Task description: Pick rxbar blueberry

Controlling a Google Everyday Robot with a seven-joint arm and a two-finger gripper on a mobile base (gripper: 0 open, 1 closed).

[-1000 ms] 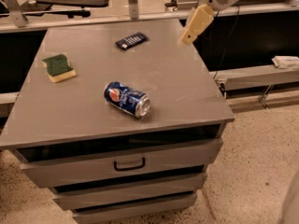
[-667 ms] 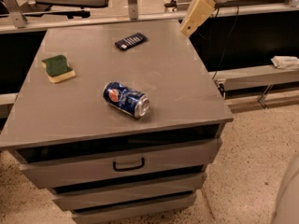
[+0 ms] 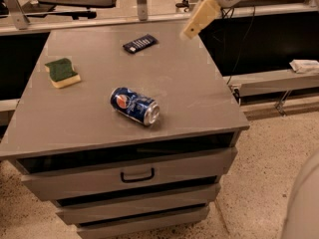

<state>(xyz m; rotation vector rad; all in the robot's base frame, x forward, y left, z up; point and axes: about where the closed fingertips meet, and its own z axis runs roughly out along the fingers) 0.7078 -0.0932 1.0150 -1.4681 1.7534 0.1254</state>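
The rxbar blueberry (image 3: pixel 140 43) is a small flat dark wrapper with pale lettering. It lies at the far middle of the grey cabinet top (image 3: pixel 189 83). My gripper (image 3: pixel 190 33) hangs from the white arm at the upper right, above the cabinet's far right corner. It is to the right of the bar and apart from it, with nothing held in it.
A blue Pepsi can (image 3: pixel 134 105) lies on its side near the middle front. A green-and-yellow sponge (image 3: pixel 62 71) sits at the left. Drawers (image 3: pixel 134 172) face me below. A low shelf with a white cloth (image 3: pixel 305 65) is at the right. A robot part (image 3: pixel 303 203) fills the bottom right corner.
The gripper has moved up and slightly left, toward the far edge of the cabinet. The view has not shifted. The objects on top have not moved.
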